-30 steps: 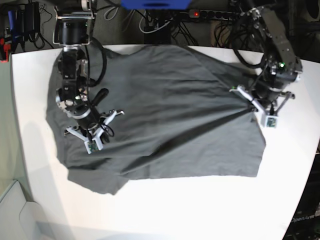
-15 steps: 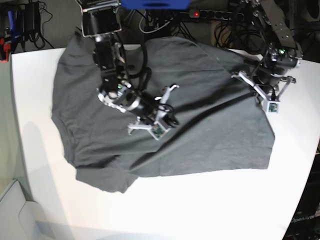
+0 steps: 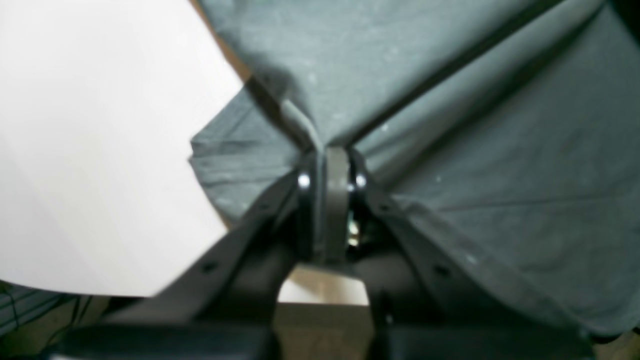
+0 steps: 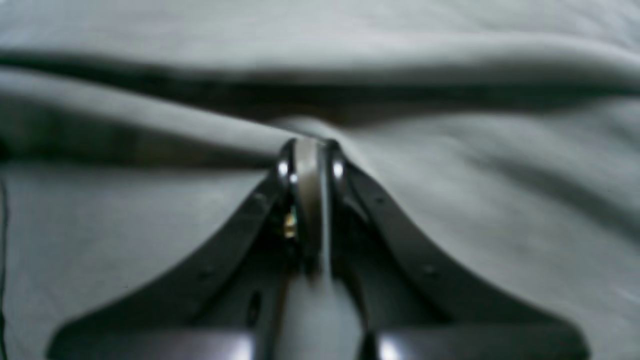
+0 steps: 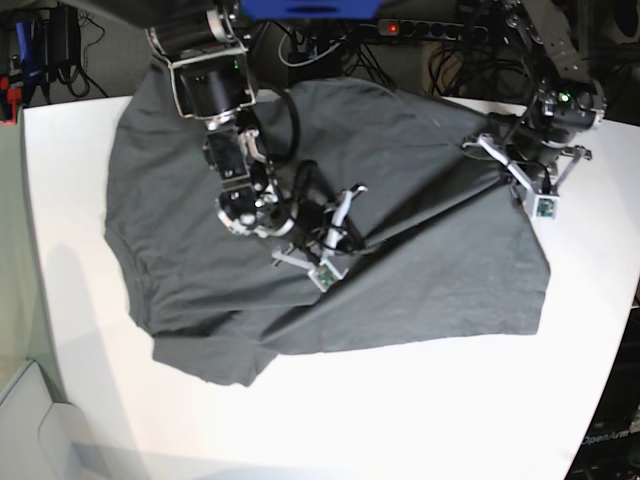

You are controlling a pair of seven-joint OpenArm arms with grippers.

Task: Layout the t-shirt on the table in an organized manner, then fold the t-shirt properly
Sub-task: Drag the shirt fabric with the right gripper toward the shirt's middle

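The dark grey t-shirt (image 5: 430, 270) lies spread over the white table (image 5: 400, 420), with a taut ridge running between my two grippers. My right gripper (image 5: 352, 240) is near the shirt's middle. The right wrist view shows the right gripper (image 4: 310, 142) shut on a raised fold of t-shirt (image 4: 500, 200). My left gripper (image 5: 503, 172) is at the shirt's far right side. In the left wrist view the left gripper (image 3: 327, 150) is shut on a pinch of t-shirt (image 3: 500, 150) lifted above the table (image 3: 100, 150).
A power strip (image 5: 400, 28) with a red light and loose cables lie behind the table's far edge, beside a blue object (image 5: 310, 8). The table's right edge runs close to my left arm. A pale tray-like shape (image 5: 20, 410) sits at the lower left.
My right gripper has moved from the shirt's left side to its middle, pulling cloth along. The left gripper has shifted a little toward the far edge. The shirt's left side now lies a little further inward.
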